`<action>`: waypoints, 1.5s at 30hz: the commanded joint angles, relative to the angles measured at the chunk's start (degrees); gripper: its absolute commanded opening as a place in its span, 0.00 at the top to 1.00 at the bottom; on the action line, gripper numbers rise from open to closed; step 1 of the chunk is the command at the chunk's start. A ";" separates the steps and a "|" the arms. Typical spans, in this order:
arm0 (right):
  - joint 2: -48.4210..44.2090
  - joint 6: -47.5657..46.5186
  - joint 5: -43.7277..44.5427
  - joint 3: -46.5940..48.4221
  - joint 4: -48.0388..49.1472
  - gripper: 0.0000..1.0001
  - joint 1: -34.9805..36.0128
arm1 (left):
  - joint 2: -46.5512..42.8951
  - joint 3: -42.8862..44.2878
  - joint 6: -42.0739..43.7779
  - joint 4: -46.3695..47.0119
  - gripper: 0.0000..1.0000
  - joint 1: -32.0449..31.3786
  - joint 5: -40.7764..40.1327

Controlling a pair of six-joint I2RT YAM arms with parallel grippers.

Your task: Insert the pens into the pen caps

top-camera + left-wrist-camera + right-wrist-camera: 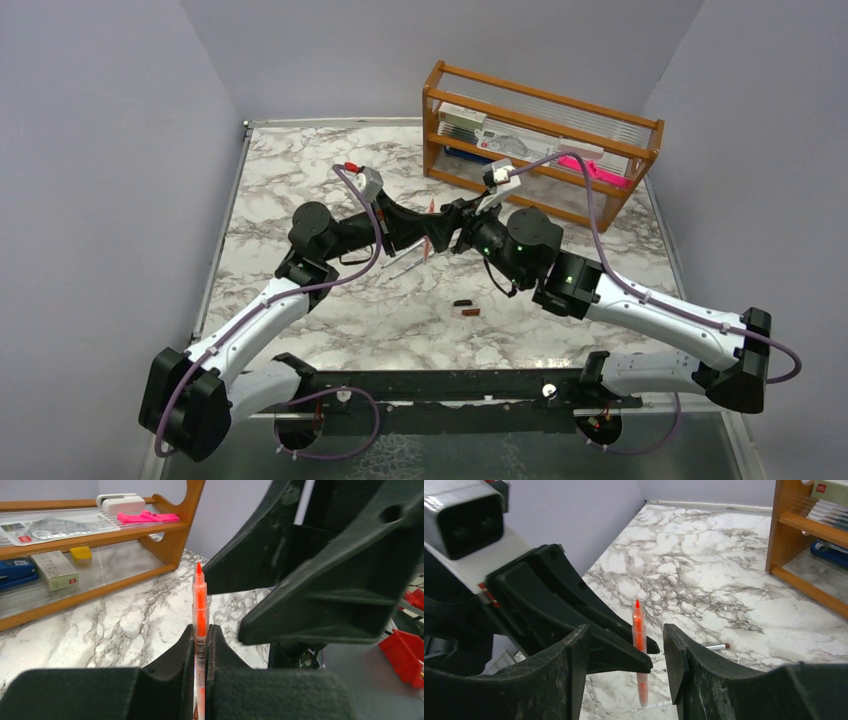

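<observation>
Above the marble tabletop [300, 170], left pincer [201, 630] is clamping the orange pen [199, 600]; right pincer [626, 636] is gaping empty by it, needing the red cap [470, 312] pushed on straight.

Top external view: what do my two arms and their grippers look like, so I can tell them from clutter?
The left arm and right arm have white links between black joints, with a purple cable looped along each. Each wrist carries a pale grey camera box. The left gripper and right gripper have matte black, wedge-shaped fingers.
</observation>
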 commanded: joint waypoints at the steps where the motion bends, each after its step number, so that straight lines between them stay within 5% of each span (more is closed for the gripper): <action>1: 2.40 -0.43 -0.38 2.15 -1.46 0.47 0.31 | -2.47 1.93 2.91 -0.57 1.00 -0.77 2.76; 4: 3.10 0.70 -1.01 2.30 -2.48 0.57 0.25 | -3.51 1.93 2.92 -0.78 1.00 -0.84 2.43; 9: 2.50 2.18 -1.91 1.37 -2.00 0.99 0.26 | -4.06 1.84 2.85 -0.86 1.00 -1.04 2.83; 15: 1.09 3.73 -0.87 0.38 -1.79 0.99 0.31 | -5.37 1.37 2.91 -0.86 0.99 -1.35 3.79; 18: -0.57 5.17 1.07 -0.97 -0.39 0.99 0.29 | -5.65 0.91 2.50 -0.91 0.73 -1.35 3.88; 21: -2.49 5.79 2.90 -2.16 1.48 0.99 0.30 | -5.55 0.41 2.12 -0.86 0.63 -1.49 4.58; 31: -3.49 4.27 2.08 -0.95 3.26 0.99 0.09 | -5.16 -1.45 1.42 -0.86 0.59 -2.80 5.29; 37: -3.05 4.90 0.36 -1.27 4.07 0.99 -0.02 | -4.06 -0.77 1.70 -0.87 0.46 -4.43 4.39; 45: -2.56 5.99 -3.96 -1.83 4.82 0.99 -0.06 | -1.46 0.17 0.98 -0.86 0.56 -5.71 2.44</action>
